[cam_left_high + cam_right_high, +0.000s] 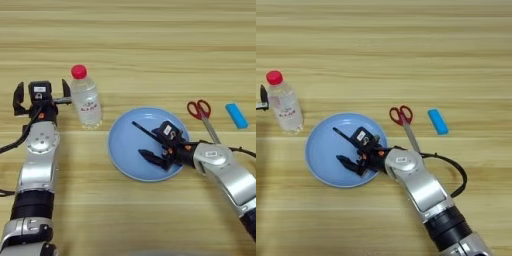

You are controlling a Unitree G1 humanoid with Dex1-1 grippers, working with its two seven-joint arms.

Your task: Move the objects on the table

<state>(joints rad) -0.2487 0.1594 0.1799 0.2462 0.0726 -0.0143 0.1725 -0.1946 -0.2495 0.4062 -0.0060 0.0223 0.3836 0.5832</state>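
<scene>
The right gripper [150,142] is nearest to the robot. It reaches in from the near right corner of the worktop [150,40] and hangs over the blue plate [122,150]. Its two black fingers [152,159] are about half open, one pointing to the far side of the plate and one lying low over the near part. They hold nothing. I cannot tell if the far finger is only a finger or if the thin black stick lies there too.

The blue plate sits near the middle of the worktop, a bit toward the near edge.

The left gripper [42,96] is by the left edge. Its arm comes up from the near left corner. Its fingers are wide apart, and empty. The right one of them is just beside the water bottle [86,100], and I cannot tell if it touches.

The bottle is small and clear, with a red cap and a red label. It stands upright just left of the plate.

Red-handled scissors [202,116] lie shut right beside the plate on its right side, handles pointing to the far edge.

A small light-blue block [236,115] lies flat further right, near the scissors but not touching them.

The far part of the worktop shows only long plank lines.
</scene>
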